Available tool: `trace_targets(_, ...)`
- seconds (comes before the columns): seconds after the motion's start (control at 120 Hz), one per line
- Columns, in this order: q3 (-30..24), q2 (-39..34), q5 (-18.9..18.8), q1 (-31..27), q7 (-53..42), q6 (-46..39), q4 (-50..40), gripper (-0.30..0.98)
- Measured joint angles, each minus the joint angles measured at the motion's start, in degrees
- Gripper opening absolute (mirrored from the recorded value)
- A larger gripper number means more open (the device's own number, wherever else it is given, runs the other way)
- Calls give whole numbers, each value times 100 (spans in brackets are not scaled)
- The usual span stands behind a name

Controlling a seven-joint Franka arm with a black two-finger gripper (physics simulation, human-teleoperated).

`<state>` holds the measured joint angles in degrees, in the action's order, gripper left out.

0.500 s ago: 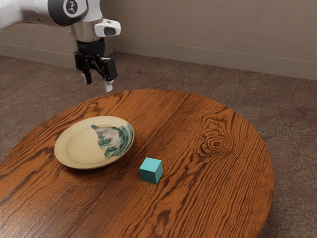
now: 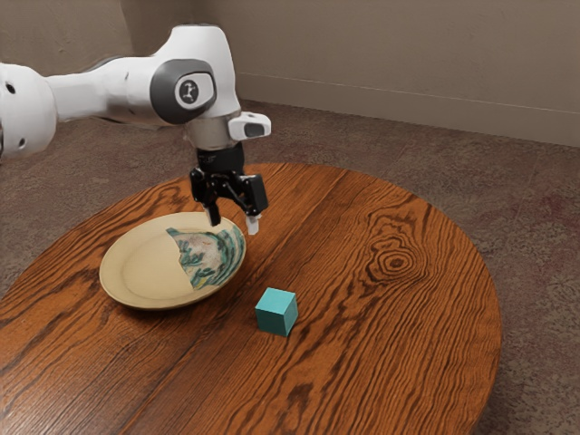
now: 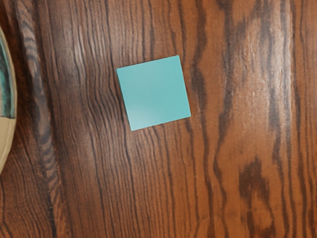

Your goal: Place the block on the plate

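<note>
My gripper (image 2: 234, 223) hangs above the table in the exterior view, over the plate's edge nearest the block, its fingers apart with nothing between them. The turquoise block (image 2: 276, 312) rests on the wood a short way from the plate, lower and further to the exterior view's right than my hand. Beige with a green and blue picture on one side, the plate (image 2: 140, 269) lies flat. From the wrist camera the block (image 3: 154, 93) is seen from above, slightly turned, with part of the plate's rim (image 3: 7, 130) beside it.
The round wooden table (image 2: 390, 335) carries the block and the plate. Its curved edge runs across the exterior view's right, with carpeted floor (image 2: 507, 208) beyond and a wall (image 2: 408, 63) behind.
My arm has reached out toward the exterior view's right and lower, bringing the hand from beyond the table's far edge to over the table. Block and plate have stayed put.
</note>
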<state>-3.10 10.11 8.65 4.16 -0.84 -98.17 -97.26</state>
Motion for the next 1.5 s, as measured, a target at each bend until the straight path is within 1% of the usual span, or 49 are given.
trace_targets(0.167, -38, 148, 211, 222, 99, -484, -358, 69)
trace_targets(0.258, -38, 284, 273, 300, 142, -623, -387, 69)
trace_targets(0.342, 0, 587, 264, 315, 177, -708, -223, 69)
trace_targets(0.467, 138, 1106, 149, 314, 224, -769, 288, 69)
trace_targets(0.567, 203, 1350, 104, 313, 256, -808, 444, 69)
trace_targets(0.658, 226, 1413, 104, 315, 281, -867, 373, 69)
trace_targets(0.942, 240, 1374, 354, 470, 329, -1150, -118, 69)
trace_targets(1.142, 240, 1492, 424, 472, 349, -1315, -222, 69)
trace_targets(1.5, 248, 1908, 452, 472, 371, -1598, -226, 69)
